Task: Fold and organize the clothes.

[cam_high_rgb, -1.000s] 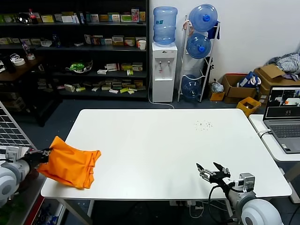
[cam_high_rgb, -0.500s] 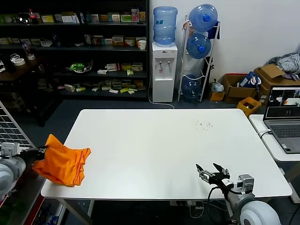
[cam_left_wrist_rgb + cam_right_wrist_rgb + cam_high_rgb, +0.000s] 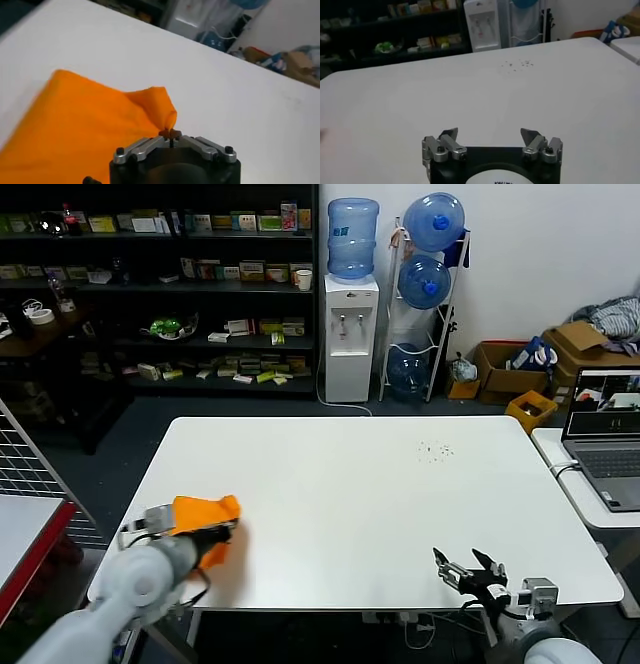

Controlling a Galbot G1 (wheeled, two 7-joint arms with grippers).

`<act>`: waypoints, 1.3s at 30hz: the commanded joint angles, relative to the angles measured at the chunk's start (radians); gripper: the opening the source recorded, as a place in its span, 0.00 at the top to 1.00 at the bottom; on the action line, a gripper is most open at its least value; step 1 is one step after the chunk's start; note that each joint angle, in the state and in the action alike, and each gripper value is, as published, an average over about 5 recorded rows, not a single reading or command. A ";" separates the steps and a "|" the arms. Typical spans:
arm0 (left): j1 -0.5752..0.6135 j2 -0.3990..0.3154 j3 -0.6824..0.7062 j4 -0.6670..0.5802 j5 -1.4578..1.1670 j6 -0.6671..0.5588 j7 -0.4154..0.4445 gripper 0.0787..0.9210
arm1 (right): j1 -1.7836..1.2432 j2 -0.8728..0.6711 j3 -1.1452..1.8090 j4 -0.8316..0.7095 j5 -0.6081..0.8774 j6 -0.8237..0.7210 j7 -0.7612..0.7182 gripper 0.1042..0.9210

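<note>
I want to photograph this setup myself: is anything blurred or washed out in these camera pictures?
Head view: the left arm near the orange T-shirt looks smeared; shelves behind sit dark. Left wrist view: the left gripper, shut on a shirt fold, is sharp, while the background is soft. Right wrist view: the white table looks bright; the open right gripper is crisp.
</note>
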 commanded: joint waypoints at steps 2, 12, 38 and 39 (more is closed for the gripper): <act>-0.436 -0.444 0.421 0.271 -0.012 0.002 -0.108 0.98 | -0.064 0.049 0.045 0.025 -0.023 -0.004 0.006 0.12; -0.439 -0.513 0.428 0.331 0.046 -0.001 -0.109 0.98 | -0.056 0.033 0.043 0.017 -0.013 -0.003 0.004 0.12; 0.205 -0.328 -0.108 0.044 0.832 -0.455 0.653 0.58 | -0.045 0.047 0.125 -0.086 -0.278 0.472 -0.296 0.12; 0.274 -0.321 -0.165 0.031 0.880 -0.514 0.689 0.55 | -0.054 0.058 0.134 -0.090 -0.298 0.503 -0.303 0.12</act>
